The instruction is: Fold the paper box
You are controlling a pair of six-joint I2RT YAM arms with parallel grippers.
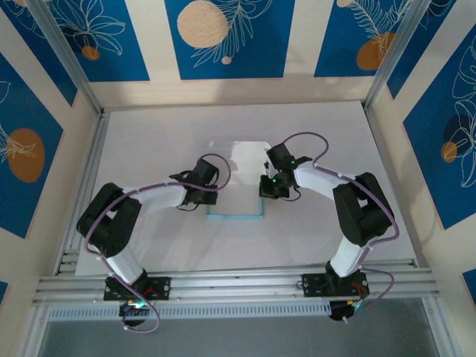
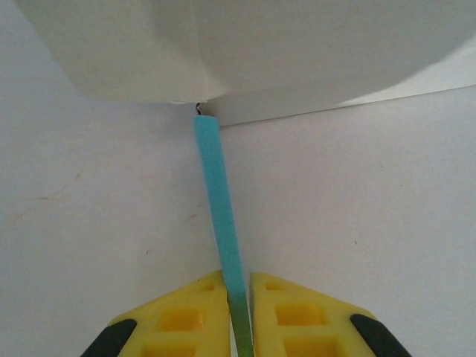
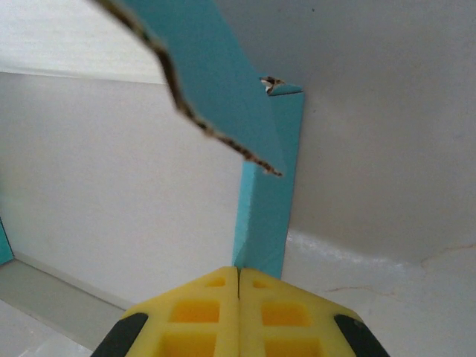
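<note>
**Two pincers on opposite walls of a half-folded box**

The box sat mid-worktop, between the two arms. Its floor was white and a light-blue wall was raised along the near edge. The far part lay flatter and looked white.

The left pincer was at the box's left side. In the left wrist view it was clenched on a thin blue wall seen edge-on, with the card running straight into the gap between the yellow fingers. My read is that it held that wall upright so it wouldn't spring back flat.

The right pincer was at the right side. In the right wrist view it was fully clenched, fingers meeting. An upright blue wall ran down to its tips. I couldn't tell whether card was actually nipped there or only pressed.

A blue flap with a ragged cut edge hung tilted over that corner, not tucked in.

The mirrored hold probably braced both side walls so the end flap could fold over and lock. The task looked partway done, with the walls standing but the corners loose. The risk was thin card buckling or a tab slipping out.
</note>
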